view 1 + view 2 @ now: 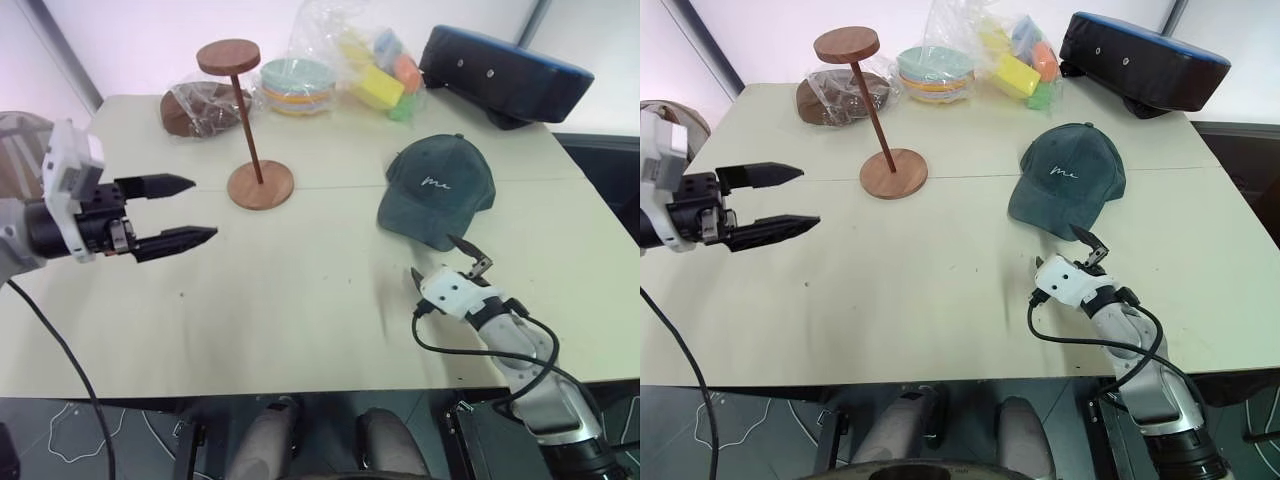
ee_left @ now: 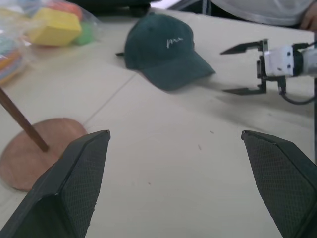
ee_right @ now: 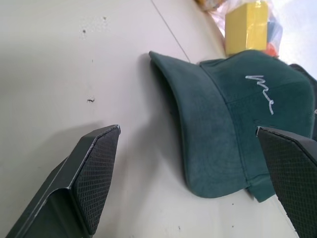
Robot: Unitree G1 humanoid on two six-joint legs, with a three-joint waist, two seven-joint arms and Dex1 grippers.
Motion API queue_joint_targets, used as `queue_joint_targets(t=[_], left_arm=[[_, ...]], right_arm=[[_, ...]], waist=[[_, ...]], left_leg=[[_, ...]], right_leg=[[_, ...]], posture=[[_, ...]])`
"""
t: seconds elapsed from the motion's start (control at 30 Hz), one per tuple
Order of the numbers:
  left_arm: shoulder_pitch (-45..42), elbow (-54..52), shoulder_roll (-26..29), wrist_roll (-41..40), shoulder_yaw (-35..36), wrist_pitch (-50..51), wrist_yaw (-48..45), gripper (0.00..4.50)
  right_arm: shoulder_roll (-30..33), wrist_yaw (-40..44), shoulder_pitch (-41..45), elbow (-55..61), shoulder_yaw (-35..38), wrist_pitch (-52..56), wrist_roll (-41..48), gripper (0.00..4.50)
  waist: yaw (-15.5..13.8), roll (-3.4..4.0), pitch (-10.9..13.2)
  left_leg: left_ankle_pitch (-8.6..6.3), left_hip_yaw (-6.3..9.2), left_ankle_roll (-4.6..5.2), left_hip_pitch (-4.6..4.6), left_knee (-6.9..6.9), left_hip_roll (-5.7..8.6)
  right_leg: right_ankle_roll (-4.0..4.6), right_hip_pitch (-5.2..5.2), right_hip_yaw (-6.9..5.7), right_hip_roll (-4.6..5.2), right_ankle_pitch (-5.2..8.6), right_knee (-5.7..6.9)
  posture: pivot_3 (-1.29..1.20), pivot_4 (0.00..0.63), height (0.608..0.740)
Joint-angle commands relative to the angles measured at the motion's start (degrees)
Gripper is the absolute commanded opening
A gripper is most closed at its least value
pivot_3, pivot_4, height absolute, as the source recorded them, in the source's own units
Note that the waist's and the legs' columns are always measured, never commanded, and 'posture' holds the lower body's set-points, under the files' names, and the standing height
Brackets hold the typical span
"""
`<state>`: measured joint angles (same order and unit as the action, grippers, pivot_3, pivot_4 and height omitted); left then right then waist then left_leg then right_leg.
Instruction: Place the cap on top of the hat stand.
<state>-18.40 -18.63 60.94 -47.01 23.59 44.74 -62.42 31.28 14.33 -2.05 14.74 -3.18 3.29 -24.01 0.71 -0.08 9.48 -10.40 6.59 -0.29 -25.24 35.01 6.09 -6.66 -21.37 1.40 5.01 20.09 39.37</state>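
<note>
The dark teal cap (image 1: pixel 440 188) lies on the table (image 1: pixel 280 300) at the right, brim toward me, white script on its front. The reddish-brown hat stand (image 1: pixel 250 125) is upright at the back left of centre, its top disc bare. My right gripper (image 1: pixel 447 258) hovers low just in front of the cap's brim, open, with nothing between its fingers; the brim (image 3: pixel 198 144) lies straight ahead of it. My left gripper (image 1: pixel 190 212) is raised at the left, open and empty, pointing toward the stand's base (image 2: pixel 34 153).
A brown round object in clear plastic (image 1: pixel 200 108), stacked coloured plates (image 1: pixel 297 85) and a bag of coloured blocks (image 1: pixel 375 70) sit along the table's far edge. A dark blue-topped case (image 1: pixel 505 75) stands at the far right corner.
</note>
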Motion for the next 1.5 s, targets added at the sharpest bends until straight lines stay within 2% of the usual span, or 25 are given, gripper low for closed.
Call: queue_joint_targets(t=[0.03, 0.7, 1.17, 1.5], left_arm=[[0.0, -1.3, 1.8, -1.1, 1.9, 0.0, -0.9, 4.47], [2.8, -4.8, 2.1, -0.8, 4.5, 0.9, 1.8, 4.47], [3.3, -4.9, 1.7, -0.3, 4.5, 0.0, 2.3, 4.47], [2.3, -4.2, 1.3, 0.2, 3.0, -1.2, 2.5, 4.47]], right_arm=[[-0.7, -1.7, 1.6, -2.2, -0.4, -2.0, -0.9, 4.50], [-1.6, -13.2, 13.1, -21.8, -3.9, -1.9, -9.4, 4.50], [1.3, -12.7, 9.0, -19.1, -2.1, 5.7, -11.8, 4.50], [0.8, -13.0, 7.1, -17.0, -1.9, 11.0, -13.2, 4.50]], waist=[[0.0, 0.00, 0.0], [0.0, -0.25, -0.1], [-1.5, -0.38, -0.2], [-1.6, -0.46, -0.3]], left_leg=[[0.00, 0.00, 0.00, 0.00, 0.00, 0.00], [-0.01, 0.00, 0.00, 0.25, 0.00, 0.01], [-0.02, 0.02, 0.01, 0.29, 0.01, 0.04], [-0.02, 0.07, 0.01, 0.36, 0.00, 0.07]], right_leg=[[0.00, 0.00, 0.00, 0.00, 0.00, 0.00], [0.00, 0.19, 0.01, -0.01, 0.00, 0.02], [0.01, 0.29, 0.01, 0.00, 0.00, -0.01], [0.02, 0.45, -0.01, 0.02, 0.01, -0.12]], posture=[[0.00, 0.150, 0.740], [0.00, 0.150, 0.740], [0.00, 0.150, 0.740], [0.00, 0.150, 0.740]])
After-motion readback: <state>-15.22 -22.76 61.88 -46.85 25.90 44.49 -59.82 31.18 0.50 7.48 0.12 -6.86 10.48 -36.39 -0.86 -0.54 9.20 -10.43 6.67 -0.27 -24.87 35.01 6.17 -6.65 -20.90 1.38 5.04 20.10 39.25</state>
